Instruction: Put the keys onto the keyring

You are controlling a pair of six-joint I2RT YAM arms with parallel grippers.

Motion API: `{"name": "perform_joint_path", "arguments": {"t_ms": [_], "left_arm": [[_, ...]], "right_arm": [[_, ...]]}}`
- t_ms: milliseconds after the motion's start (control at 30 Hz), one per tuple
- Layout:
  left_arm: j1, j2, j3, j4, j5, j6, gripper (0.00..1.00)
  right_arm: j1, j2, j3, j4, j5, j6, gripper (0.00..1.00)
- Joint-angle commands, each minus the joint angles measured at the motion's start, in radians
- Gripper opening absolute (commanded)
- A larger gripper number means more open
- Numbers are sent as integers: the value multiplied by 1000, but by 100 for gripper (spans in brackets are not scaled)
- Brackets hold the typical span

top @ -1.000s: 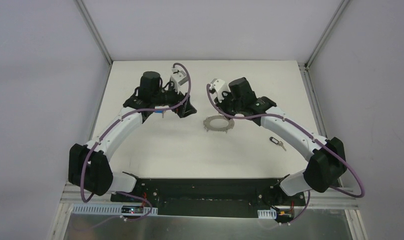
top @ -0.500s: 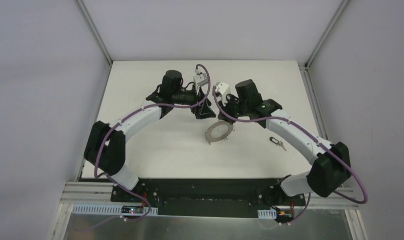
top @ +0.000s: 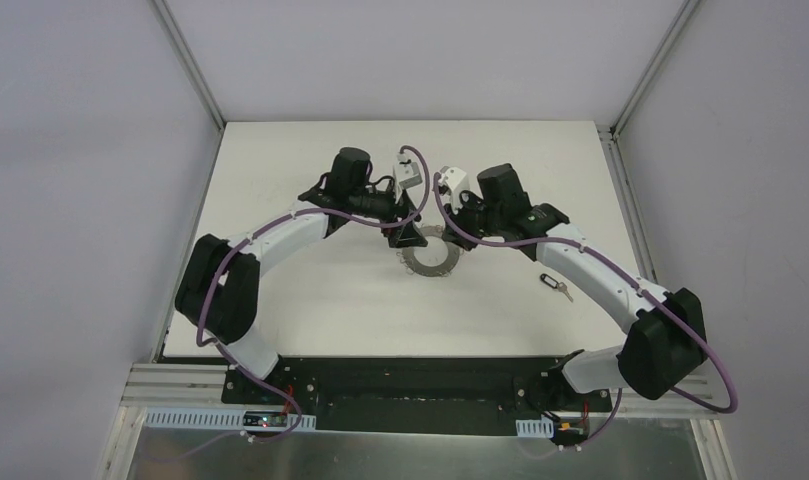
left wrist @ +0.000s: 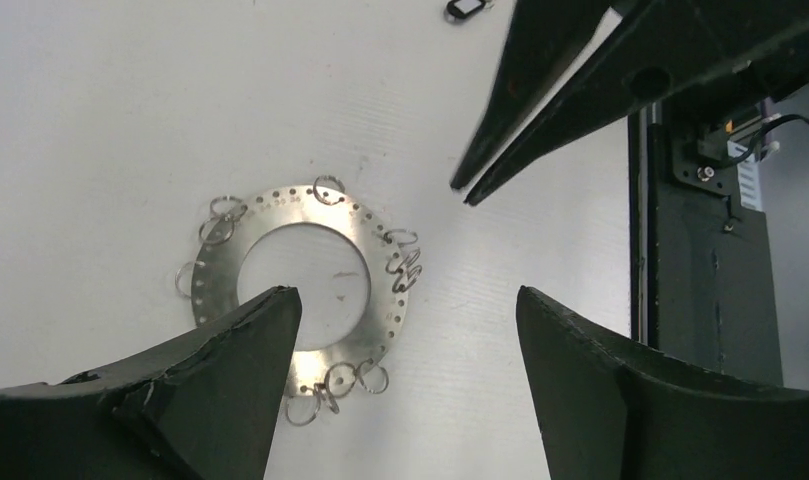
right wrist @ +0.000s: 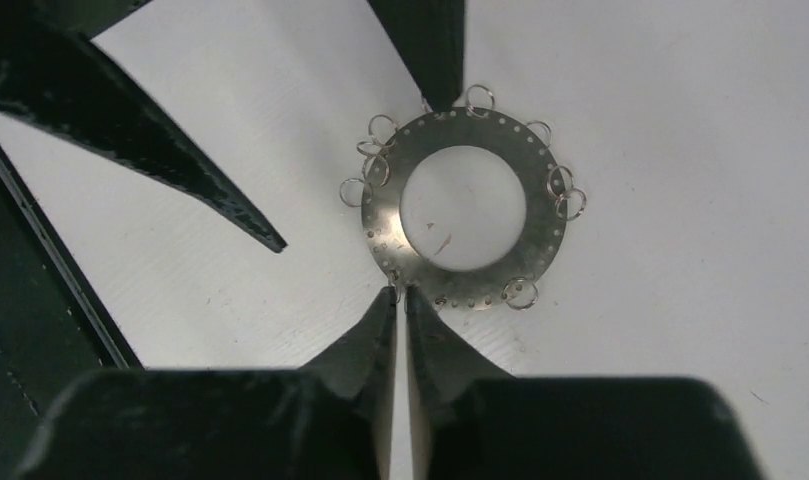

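The only writing in view is a trace of tiny stamped marks beside the row of small holes on the flat grey metal keyring (right wrist: 460, 128) with wire loops around its outer edge, and they are too small to read. The ring lies on the white table (top: 310, 300), between the two arms' tips. The left wrist view shows the left black two-finger gripper (left wrist: 405, 300) spread wide with nothing between its fingers, one fingertip overlapping the ring's rim. It also shows a strip of table between the ring and the right arm's fingertips. In the right wrist view the right black gripper (right wrist: 401, 292) has its fingers pressed together, their tips right at the ring's near rim. Whether they touch it I cannot tell. Only the overhead view shows the whole small key with the black head (top: 553, 286), lying on the table well apart to the ring's right.
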Motion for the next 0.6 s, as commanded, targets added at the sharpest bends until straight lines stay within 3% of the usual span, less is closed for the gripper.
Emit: {"name": "perform_joint_path", "arguments": {"t_ms": [0,200,367,567], "left_arm": [[45,-92,-54,-56,-65,133,83],[160,-201,-124,-171,-199,159,88],[197,-296,-179,-302,-281,207,89],[196,-418,-289,-310,-341,239,89]], "right_arm": [[-5,10,-4,63,95,57,16],[-2,167,64,114,163,86,52],[-2,353,186,112,194,45,55],[-9,528,330,85,334,92,54]]}}
